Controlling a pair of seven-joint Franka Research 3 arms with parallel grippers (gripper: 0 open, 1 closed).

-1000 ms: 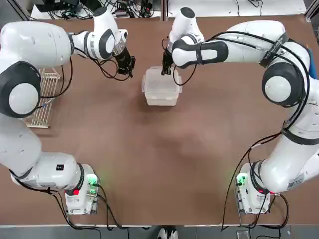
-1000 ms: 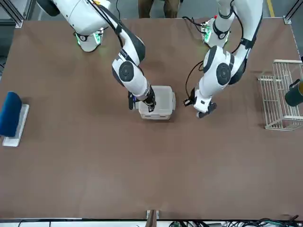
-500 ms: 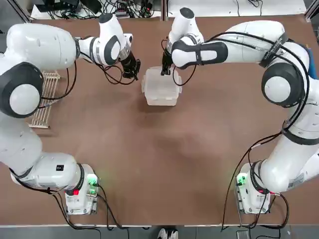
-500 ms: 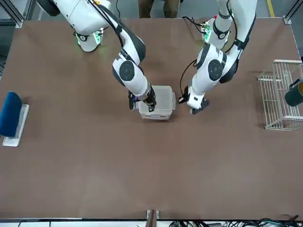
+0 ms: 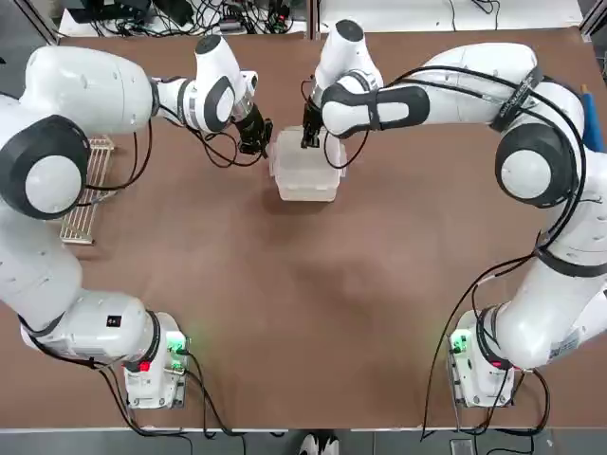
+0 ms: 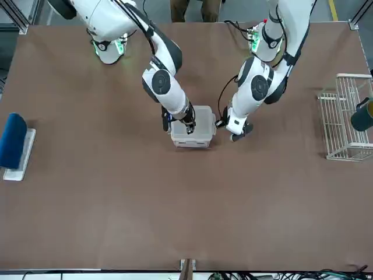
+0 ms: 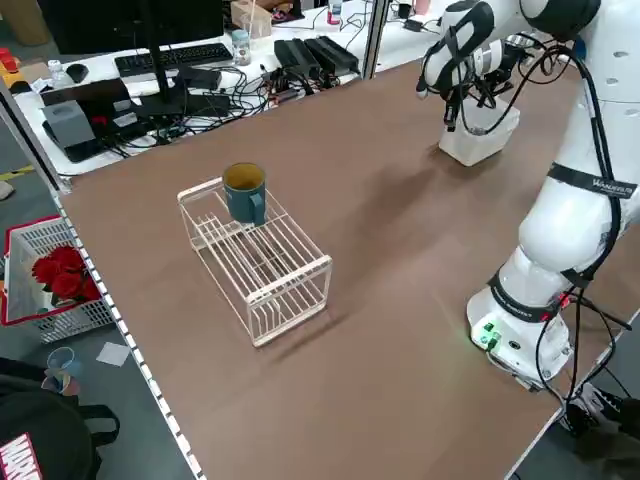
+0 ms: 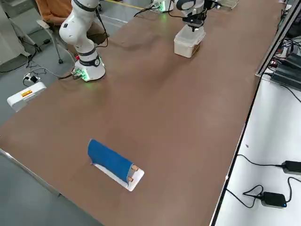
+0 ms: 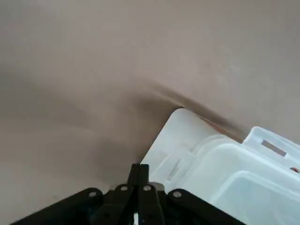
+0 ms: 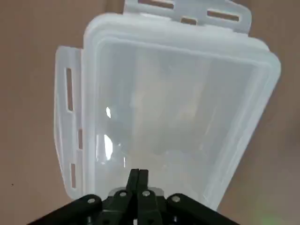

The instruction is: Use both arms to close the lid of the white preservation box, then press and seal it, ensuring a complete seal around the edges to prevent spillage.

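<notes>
The white preservation box point(image 5: 305, 176) stands at the far middle of the table, its lid point(image 10: 178, 108) lying flat on top. Latch flaps point(image 10: 187, 11) stick out from the edges. My right gripper point(image 5: 309, 136) is shut, its tips down on the lid near the box's far edge point(image 6: 189, 126). My left gripper point(image 5: 258, 140) is shut too and sits low just off the box's far left corner point(image 6: 238, 134). In the left wrist view its tips point(image 9: 139, 176) point at a side flap point(image 9: 171, 150) of the box; I cannot tell whether they touch it.
A white wire rack point(image 5: 85, 190) with a teal mug point(image 7: 244, 191) stands by the table's left edge. A blue-topped tray point(image 6: 14, 146) lies at the right edge. Open brown tabletop point(image 5: 313, 313) stretches between the box and the arm bases.
My left gripper has edged a short way right, from close by the box to right beside its corner. My right gripper has stayed on the lid, shifting only slightly.
</notes>
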